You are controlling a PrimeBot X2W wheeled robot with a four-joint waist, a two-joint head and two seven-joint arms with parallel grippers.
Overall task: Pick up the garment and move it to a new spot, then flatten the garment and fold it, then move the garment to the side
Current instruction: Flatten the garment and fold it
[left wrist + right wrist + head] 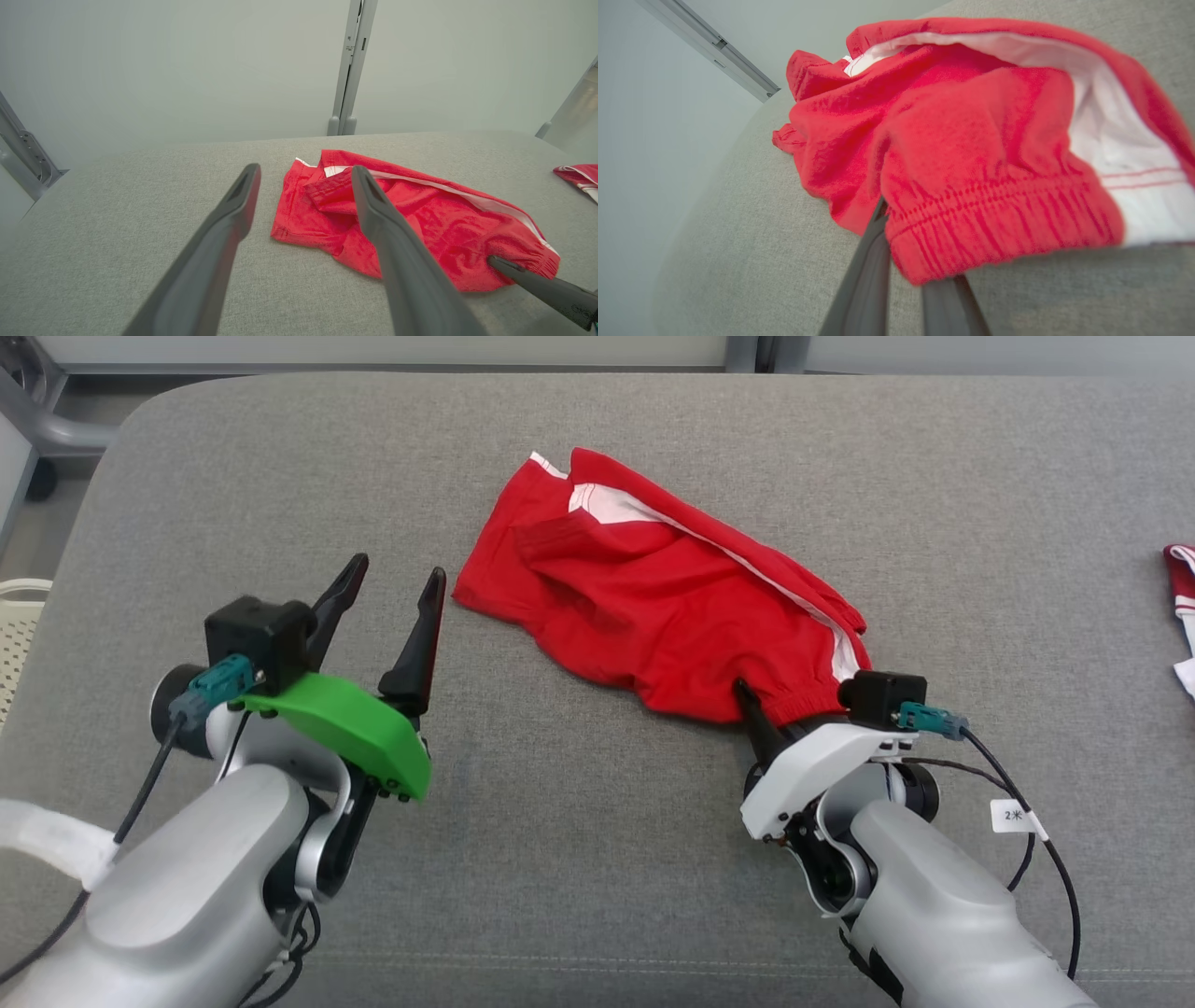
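Head view: right claw (758, 709) seemingly clamped on the near waistband of the shorts (653, 607), ready for lifting; left claw (399, 569), fingers apart, hovers left of them.

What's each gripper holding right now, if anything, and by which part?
The right gripper pinches the red shorts at the elastic waistband; the left gripper is open, holding nothing.

This looks like a robotics lab or test cell rather than a home. A wide table (597, 896) padded in grey fabric stands before plain pale partition panels (187, 70) joined by a grey metal post (349, 70). A white perforated basket (21, 616) and a wheeled metal frame (42, 425) stand beside its left end.
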